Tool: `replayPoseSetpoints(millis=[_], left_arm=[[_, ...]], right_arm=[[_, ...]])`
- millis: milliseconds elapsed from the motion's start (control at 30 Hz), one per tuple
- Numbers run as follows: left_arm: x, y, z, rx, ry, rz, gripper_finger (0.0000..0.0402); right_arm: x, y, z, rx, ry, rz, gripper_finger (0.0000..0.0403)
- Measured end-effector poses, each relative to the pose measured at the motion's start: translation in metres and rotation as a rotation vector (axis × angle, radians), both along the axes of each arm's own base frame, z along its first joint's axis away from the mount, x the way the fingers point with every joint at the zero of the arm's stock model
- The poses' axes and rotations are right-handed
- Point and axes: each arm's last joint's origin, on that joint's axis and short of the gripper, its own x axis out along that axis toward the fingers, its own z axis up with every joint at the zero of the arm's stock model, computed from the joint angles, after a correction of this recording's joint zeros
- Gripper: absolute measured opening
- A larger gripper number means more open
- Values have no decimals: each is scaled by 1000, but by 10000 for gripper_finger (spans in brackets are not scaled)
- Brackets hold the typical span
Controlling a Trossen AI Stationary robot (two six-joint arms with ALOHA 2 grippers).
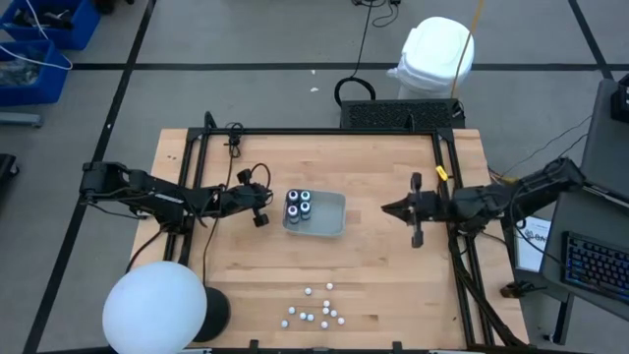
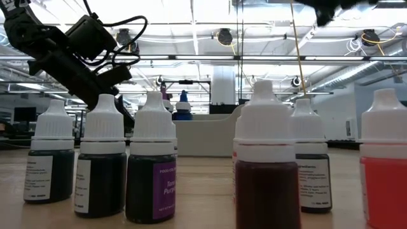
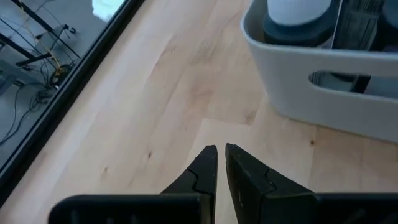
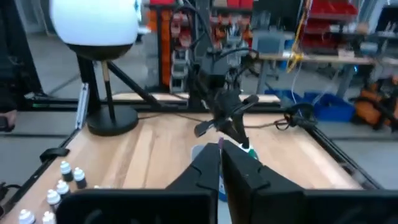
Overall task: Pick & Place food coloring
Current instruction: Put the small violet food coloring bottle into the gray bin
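Four food coloring bottles (image 1: 299,206) stand upright in the left end of a grey tray (image 1: 332,221) at the table's middle. One of them, dark with a white cap (image 3: 298,15), shows over the tray's wall (image 3: 323,87) in the left wrist view. Several more bottles (image 1: 319,307) stand loose near the table's near edge, close up in the low view (image 2: 152,165). My left gripper (image 1: 261,210) (image 3: 221,152) is slightly open, just left of the tray and holding nothing. My right gripper (image 1: 386,209) (image 4: 221,152) is shut, empty, and well to the right of the tray.
A white globe lamp (image 1: 155,307) on a black base stands at the table's near left corner. Black frame rails (image 1: 197,187) run along the left, far and right sides. Bare wood lies between the tray and the loose bottles. A white bin (image 1: 432,54) sits beyond the far edge.
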Motion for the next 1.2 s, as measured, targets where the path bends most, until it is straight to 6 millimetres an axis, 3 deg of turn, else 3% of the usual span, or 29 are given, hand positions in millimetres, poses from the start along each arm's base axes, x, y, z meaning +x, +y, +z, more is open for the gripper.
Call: replayPoseSetpoints(millis=[200,467,933,1200], left_arm=[[3,0,4,18,-42,-10,42],[6,0,8,34,-89,-18,42],[9,0,13,73,-120,-61,42],[9,-4,13,-22,-175,-30,42]], right_arm=[[-23,-7,-37,-14,-134,71,7],[-44,-22,-62,39,-202,17,1],[-44,-22,-86,-64,-155,50,1],[-43,-22,-92,-67,-161,50,1]])
